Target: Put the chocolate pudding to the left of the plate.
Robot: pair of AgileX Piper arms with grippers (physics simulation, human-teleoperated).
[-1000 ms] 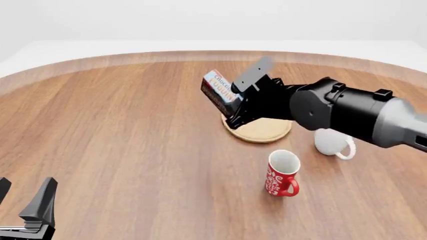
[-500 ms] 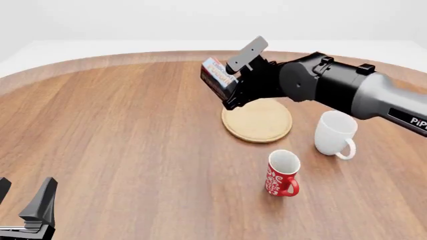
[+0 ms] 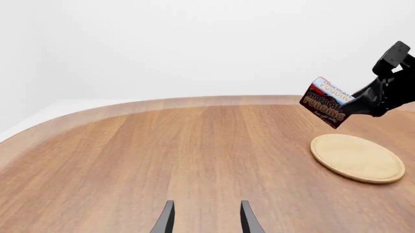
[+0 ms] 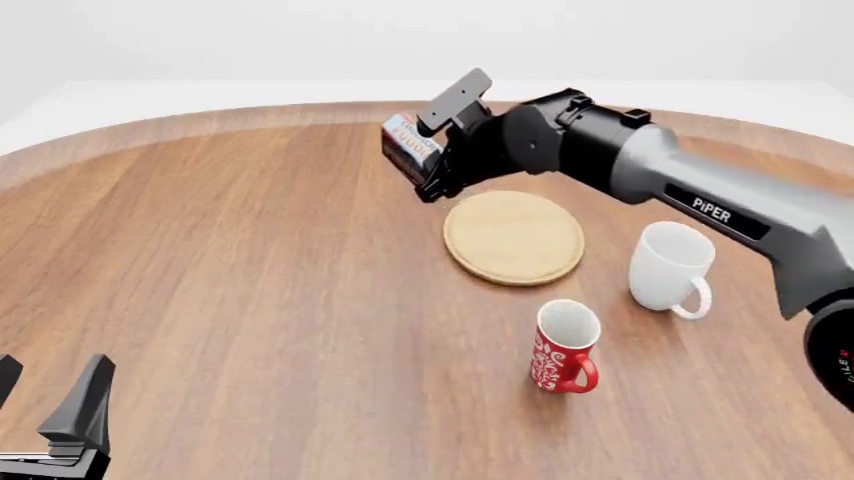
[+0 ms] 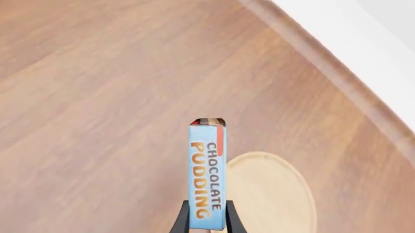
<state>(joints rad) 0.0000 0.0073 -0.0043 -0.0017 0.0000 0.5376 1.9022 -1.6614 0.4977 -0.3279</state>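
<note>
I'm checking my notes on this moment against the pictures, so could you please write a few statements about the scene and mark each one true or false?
1. The right end effector holds the pudding box off the table. True.
2. The pudding box lies flat on the plate. False: the plate is bare, and the box hangs in the air past the plate's far left edge.
3. The left end effector is open and holds nothing. True.
4. The red mug lies on its side. False: it stands upright, nearer the camera than the plate.
5. The white mug stands on the plate. False: it stands on the table to the plate's right.
</note>
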